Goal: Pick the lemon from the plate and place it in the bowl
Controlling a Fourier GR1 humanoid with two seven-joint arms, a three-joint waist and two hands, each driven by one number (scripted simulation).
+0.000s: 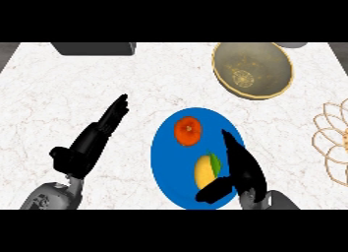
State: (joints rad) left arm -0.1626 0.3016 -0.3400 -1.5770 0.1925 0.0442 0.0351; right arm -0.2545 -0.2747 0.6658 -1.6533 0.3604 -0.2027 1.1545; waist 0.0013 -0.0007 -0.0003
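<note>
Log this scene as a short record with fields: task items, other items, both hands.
lemon: on the blue plate, near half, not lifted
blue plate: mid-counter, also holds an orange-red fruit
bowl: far right, apart from the plate, no fruit inside
right hand: open, over the plate, right beside the lemon
left hand: open, left of the plate, holds nothing
woven mat: right edge

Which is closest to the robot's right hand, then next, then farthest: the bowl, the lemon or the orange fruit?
1. Lemon, just left of the right hand.
2. Orange fruit, higher on the blue plate.
3. Bowl, far off at the upper right.
</note>
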